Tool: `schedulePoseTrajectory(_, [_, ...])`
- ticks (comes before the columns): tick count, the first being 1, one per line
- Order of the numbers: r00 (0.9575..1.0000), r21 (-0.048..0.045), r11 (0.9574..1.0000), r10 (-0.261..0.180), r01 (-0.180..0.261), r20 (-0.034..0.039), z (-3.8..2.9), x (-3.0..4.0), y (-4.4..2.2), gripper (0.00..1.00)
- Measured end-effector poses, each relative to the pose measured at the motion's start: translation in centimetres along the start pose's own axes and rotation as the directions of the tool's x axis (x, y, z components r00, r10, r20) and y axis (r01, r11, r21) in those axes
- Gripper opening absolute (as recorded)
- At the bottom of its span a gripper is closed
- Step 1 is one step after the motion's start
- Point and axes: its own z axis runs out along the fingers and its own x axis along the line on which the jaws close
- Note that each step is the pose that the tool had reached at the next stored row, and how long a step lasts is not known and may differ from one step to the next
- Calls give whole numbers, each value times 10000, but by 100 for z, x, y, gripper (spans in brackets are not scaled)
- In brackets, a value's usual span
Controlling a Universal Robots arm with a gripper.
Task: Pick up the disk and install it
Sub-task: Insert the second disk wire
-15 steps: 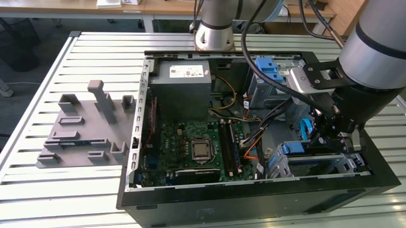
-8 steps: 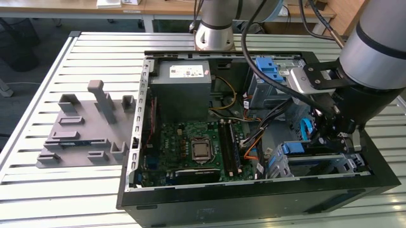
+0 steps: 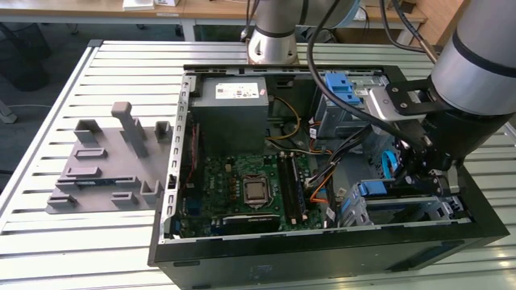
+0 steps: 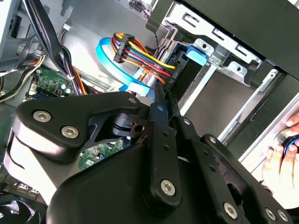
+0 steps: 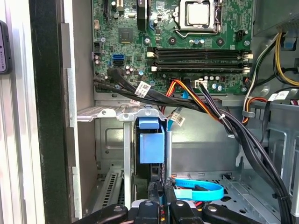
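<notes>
- The computer case (image 3: 322, 254) lies open on the slatted table (image 3: 48, 254), with the motherboard (image 3: 250, 187) exposed at its middle.
- The gripper (image 3: 419, 172) is lowered inside the case, at the drive cage (image 3: 403, 208) in the corner farthest from the power supply (image 3: 234, 115), on the exterior view's right.
- The disk (image 5: 152, 144) stands on edge in a slot of the drive cage; in the first wrist view its blue carrier shows between the cage's metal rails (image 5: 126, 154), just past the motherboard's edge.
- Judgement: the pick-up is done, and the disk is already set into the cage slot. Whether it is fully seated cannot be told.
- The gripper (image 5: 163, 203) sits directly over the disk's near edge in the first wrist view, linkage drawn in close. Its fingers look nearly closed against the drive's edge; whether they clamp it or merely press on it is hidden by the gripper body.
- In the second wrist view the multicoloured power cable (image 4: 140, 56) and the flat blue data cable (image 4: 110, 60) lie just beside the drive's end, apparently at its connector.
- A person's hand (image 4: 282, 154) holds something outside the case.
- A second blue carrier (image 3: 342, 87) sits in the upper bay next to the power supply.
- A grey fixture (image 3: 109, 163) stands on the table, right beside the case.
</notes>
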Motion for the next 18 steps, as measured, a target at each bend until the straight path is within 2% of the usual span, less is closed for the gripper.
schedulePoseTrajectory(14, [10000,-1,10000,2,-2,16,32,4,2,17])
schedulePoseTrajectory(15, [10000,-1,10000,3,-3,25,31,4,2,24])
schedulePoseTrajectory(18, [10000,-1,10000,3,-3,25,14,3,-1,24])
